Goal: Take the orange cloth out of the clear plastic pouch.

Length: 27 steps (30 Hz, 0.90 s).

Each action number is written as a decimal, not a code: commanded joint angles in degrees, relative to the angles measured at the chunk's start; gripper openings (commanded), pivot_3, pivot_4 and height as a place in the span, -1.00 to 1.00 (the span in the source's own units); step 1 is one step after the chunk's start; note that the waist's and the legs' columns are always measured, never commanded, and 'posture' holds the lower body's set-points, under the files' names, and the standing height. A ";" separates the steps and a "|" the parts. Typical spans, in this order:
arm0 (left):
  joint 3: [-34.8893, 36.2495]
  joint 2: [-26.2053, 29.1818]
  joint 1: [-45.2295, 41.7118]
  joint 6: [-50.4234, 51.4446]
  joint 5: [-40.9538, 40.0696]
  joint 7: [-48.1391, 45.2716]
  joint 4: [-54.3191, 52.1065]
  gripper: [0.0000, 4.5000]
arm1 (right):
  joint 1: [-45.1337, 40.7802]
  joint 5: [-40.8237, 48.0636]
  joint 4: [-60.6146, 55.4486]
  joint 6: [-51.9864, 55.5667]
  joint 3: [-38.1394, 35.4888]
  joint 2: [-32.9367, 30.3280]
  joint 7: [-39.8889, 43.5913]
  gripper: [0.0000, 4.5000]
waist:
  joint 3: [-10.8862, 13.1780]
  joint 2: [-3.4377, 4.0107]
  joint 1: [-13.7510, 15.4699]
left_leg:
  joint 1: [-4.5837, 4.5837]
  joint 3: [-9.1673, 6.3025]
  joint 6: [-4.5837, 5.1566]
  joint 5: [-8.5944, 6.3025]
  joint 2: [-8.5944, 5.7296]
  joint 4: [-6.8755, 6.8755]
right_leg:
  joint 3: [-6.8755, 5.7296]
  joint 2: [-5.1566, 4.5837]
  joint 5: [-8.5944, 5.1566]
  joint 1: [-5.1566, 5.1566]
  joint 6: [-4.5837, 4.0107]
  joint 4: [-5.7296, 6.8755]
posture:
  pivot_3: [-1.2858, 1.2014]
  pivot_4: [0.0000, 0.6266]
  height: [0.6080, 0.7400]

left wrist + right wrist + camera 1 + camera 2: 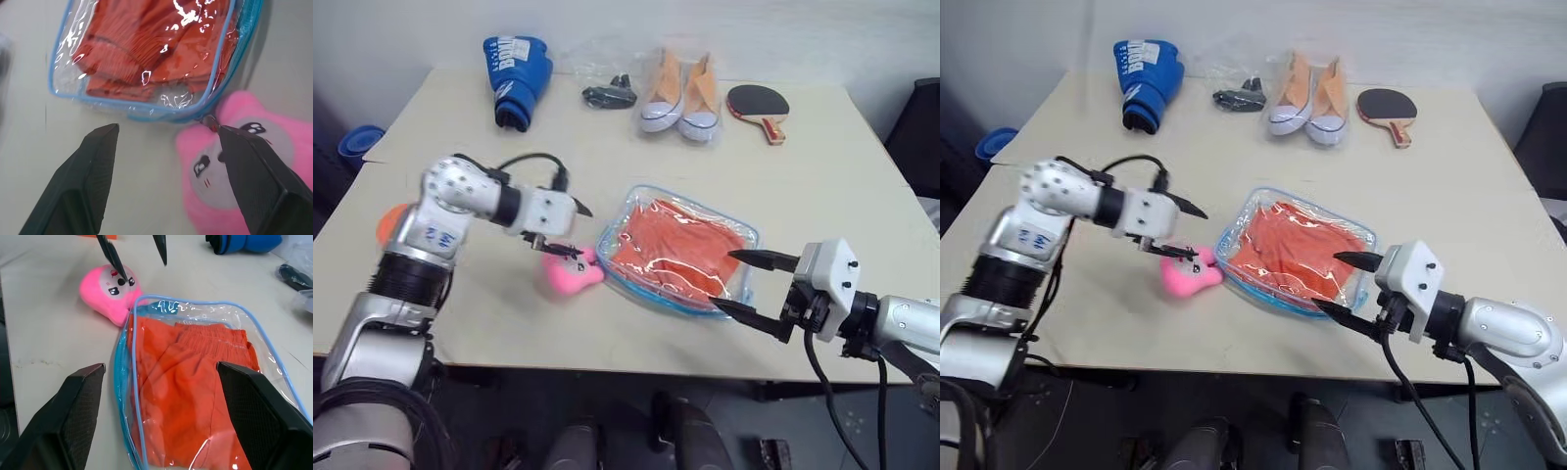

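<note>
Nearest the head camera, the right gripper (744,284) reaches in from the near right with its two black fingers spread apart, their tips at the near right end of the clear plastic pouch with light-blue edging (619,221), holding nothing. That pouch lies flat on the beige table (822,166) with the folded orange cloth (675,250) inside it. Just left of it sits a pink plush charm (570,277), and the left gripper (570,228) hangs over that charm, fingers parted and empty. Along the far edge lie a blue boxing glove (516,78), a small black object (608,95), a pair of peach-and-white sneakers in a crinkly clear bag (682,93) and a table-tennis paddle (759,106).

From the left wrist, the two fingers stand wide apart above the table, one over the charm's face, the pouch's corner just beyond them.

From the right wrist, the fingers stand wide on either side of the pouch's end, with the cloth between them and the charm beyond.
</note>
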 commanded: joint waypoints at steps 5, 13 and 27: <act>-0.11 -4.93 -2.85 -11.55 2.24 4.86 7.17 0.53 | 1.86 -1.95 -3.85 0.17 -1.37 1.93 -1.28 0.68 | 0.00 0.00 0.08 | 0.01 -0.18 0.07 -0.03 -0.01 0.00 | 0.08 -0.05 0.00 0.02 0.01 0.00 | 0.03 -0.52 1.00; -1.81 -6.38 -1.99 -17.05 2.24 1.84 9.26 0.53 | 2.90 -3.11 -4.94 0.66 -1.58 2.65 -1.21 0.68 | 0.00 0.00 -0.01 | -0.02 -0.23 0.15 -0.03 -0.05 0.04 | 0.05 -0.08 0.03 0.02 0.06 -0.01 | 0.03 -0.52 1.00; -1.75 -5.98 -2.55 -21.05 1.93 0.07 11.72 0.53 | 2.66 -4.67 -4.41 0.29 -1.11 3.04 -0.34 0.68 | 0.00 0.00 0.00 | -0.02 -0.24 0.18 -0.04 -0.05 0.04 | 0.04 -0.08 0.03 0.02 0.06 -0.02 | 0.03 -0.52 1.00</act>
